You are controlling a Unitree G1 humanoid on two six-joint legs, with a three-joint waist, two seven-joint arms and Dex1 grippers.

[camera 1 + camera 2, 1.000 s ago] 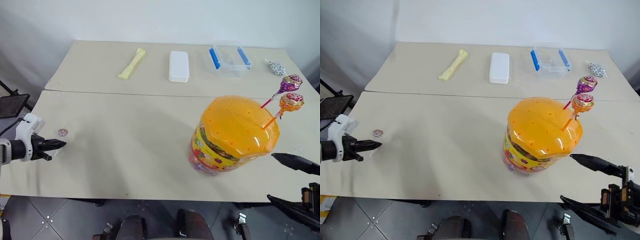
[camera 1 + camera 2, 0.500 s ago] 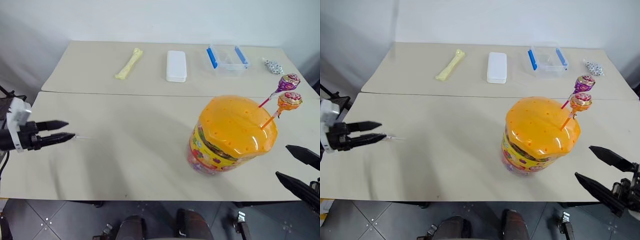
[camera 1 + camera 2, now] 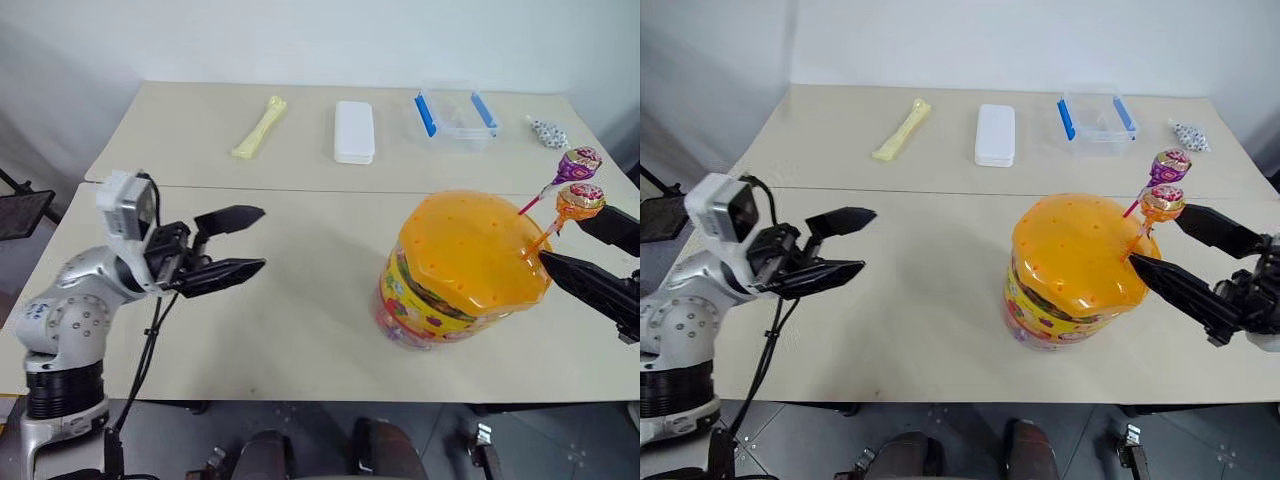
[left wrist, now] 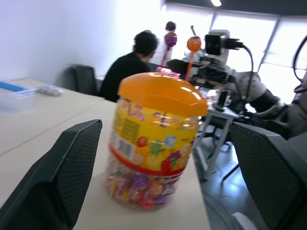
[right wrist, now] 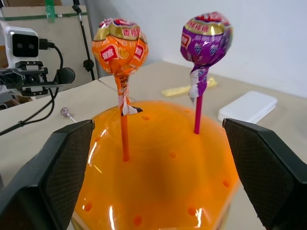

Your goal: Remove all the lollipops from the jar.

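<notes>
The jar [image 3: 465, 270] stands on the near counter [image 3: 300, 300], toward its right side. The left pincer [image 3: 245, 240] hangs above the counter, well left of the jar, fingers spread and holding nothing. The right pincer [image 3: 590, 250], also spread and empty, sits just right of the domed lid, fingers flanking the orange lollipop [image 3: 582, 200]; the purple lollipop [image 3: 581, 164] stands just behind it. Farther back lie a white case [image 3: 355, 131] and a clear box [image 3: 457, 115].
</notes>
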